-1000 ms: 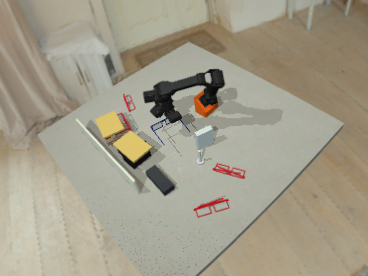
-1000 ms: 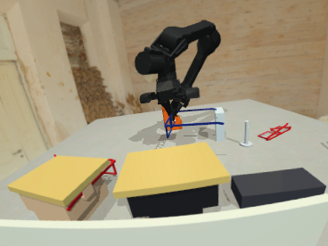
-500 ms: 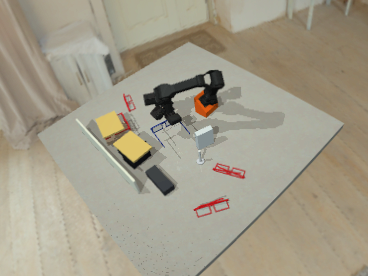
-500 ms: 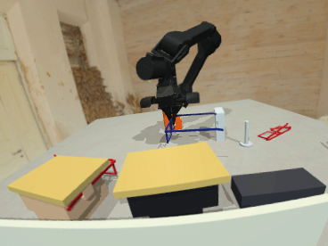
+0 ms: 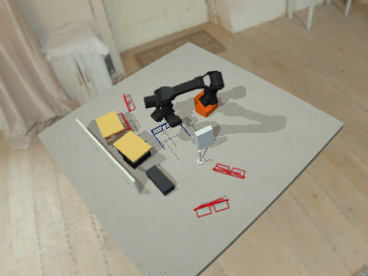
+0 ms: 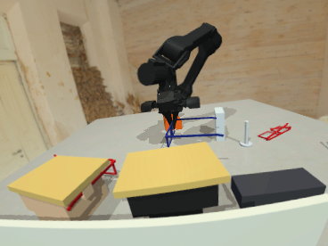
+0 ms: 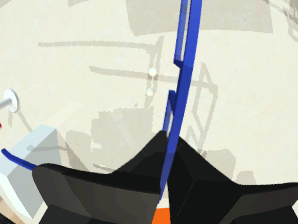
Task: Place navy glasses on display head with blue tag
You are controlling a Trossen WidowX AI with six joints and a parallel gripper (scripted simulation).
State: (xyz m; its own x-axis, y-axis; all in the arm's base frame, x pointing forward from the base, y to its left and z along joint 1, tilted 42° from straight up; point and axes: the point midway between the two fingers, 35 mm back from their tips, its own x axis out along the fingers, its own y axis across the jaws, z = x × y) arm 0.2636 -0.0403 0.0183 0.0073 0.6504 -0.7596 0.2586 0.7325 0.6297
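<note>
The navy glasses (image 5: 152, 131) (image 6: 196, 135) (image 7: 186, 75) hang above the table, with their temples reaching out sideways. My gripper (image 6: 173, 127) (image 7: 165, 136) is shut on their front frame near one end. A dark head (image 5: 135, 158) (image 6: 174, 203) with a yellow slab top (image 5: 132, 145) (image 6: 171, 169) stands apart from the gripper and wears no visible glasses. A tan head (image 6: 37, 208) (image 5: 110, 125) with another yellow slab top (image 6: 62, 178) stands beside it, with red glasses (image 6: 113, 168) on or against it. No blue tag shows on either head.
A pale block (image 5: 204, 137) (image 6: 219, 125) (image 7: 31, 162) is close to the temple ends; a white post (image 6: 246, 133) stands near it. A pale wall (image 6: 160, 233) runs in front of the heads. A dark box (image 5: 160, 180) (image 6: 278, 186) and several red glasses (image 5: 229, 171) lie around.
</note>
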